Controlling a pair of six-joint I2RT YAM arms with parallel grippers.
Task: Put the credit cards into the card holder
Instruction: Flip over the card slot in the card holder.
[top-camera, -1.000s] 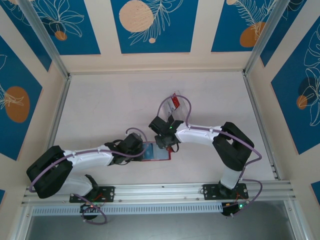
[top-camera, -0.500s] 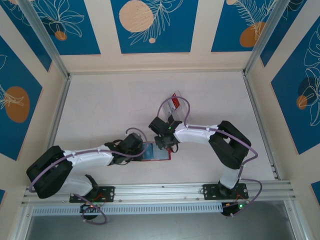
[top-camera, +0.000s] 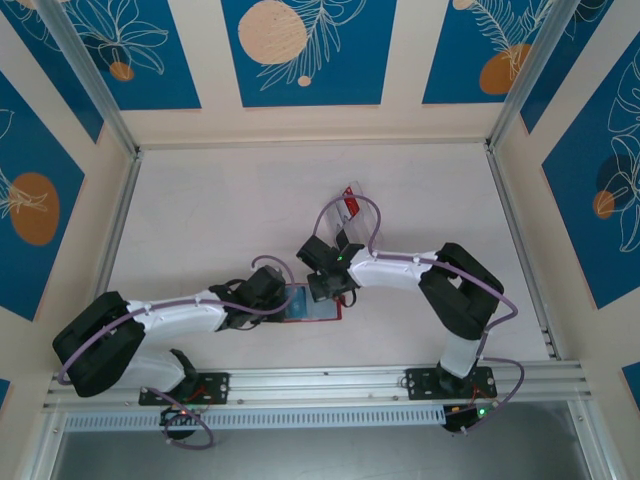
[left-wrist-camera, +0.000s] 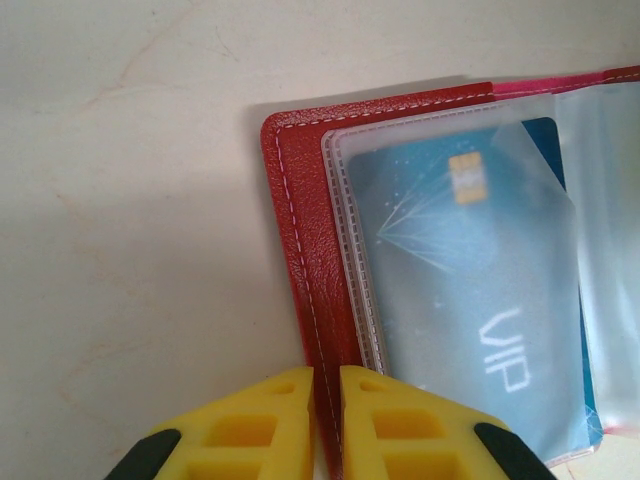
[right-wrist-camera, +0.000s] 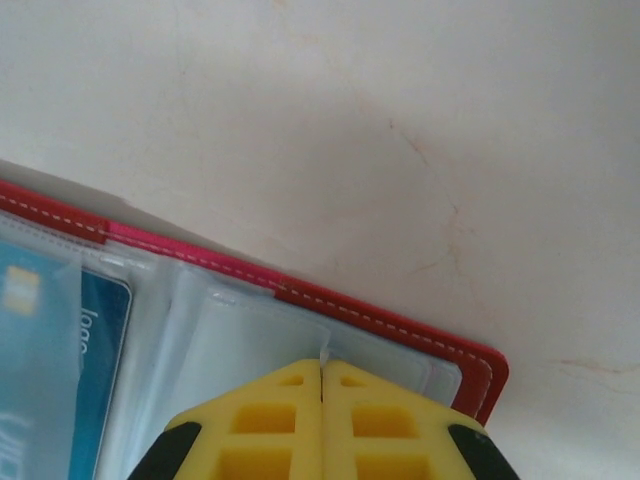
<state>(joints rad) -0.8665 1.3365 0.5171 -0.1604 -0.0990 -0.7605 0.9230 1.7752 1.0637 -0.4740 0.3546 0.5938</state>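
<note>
left claw (left-wrist-camera: 325, 378): clenching on the 9 o'clock edge of the card holder. The red stitched cover edge is running straight into the thin slit between the yellow fingers, so it is reading as a pinch that is pinning the cover.
card holder (left-wrist-camera: 298, 250): lying open and flat on the desk (top-camera: 220, 220), toward 6 o'clock of the desk's middle, between the two claws, with its clear sleeves facing up.
teal card (left-wrist-camera: 470, 290): sitting inside the left-hand clear sleeve, chip toward 12 o'clock in the left wrist view, VIP print showing through the plastic. One corner is looking a bit skewed under the film.
right claw (right-wrist-camera: 322, 368): fingers pressing fully together over the right-hand clear sleeve (right-wrist-camera: 250, 340), near the holder's 1 o'clock corner. A thin pale sliver is showing at the tips, and I cannot tell whether a sleeve leaf is being gripped.
loose cards (top-camera: 348, 205): small red-and-white stack waiting well apart, at 12 o'clock of the holder, partly under the right arm's cable.
step: likely working the sleeves after one card is in, with the left claw bracing the holder.
next move: probably calling for the right claw to let go, stay at the holder and pinch the clear sleeve leaf again to turn it. Then a loose card should be slid into an empty sleeve while the cover is being pinned.
</note>
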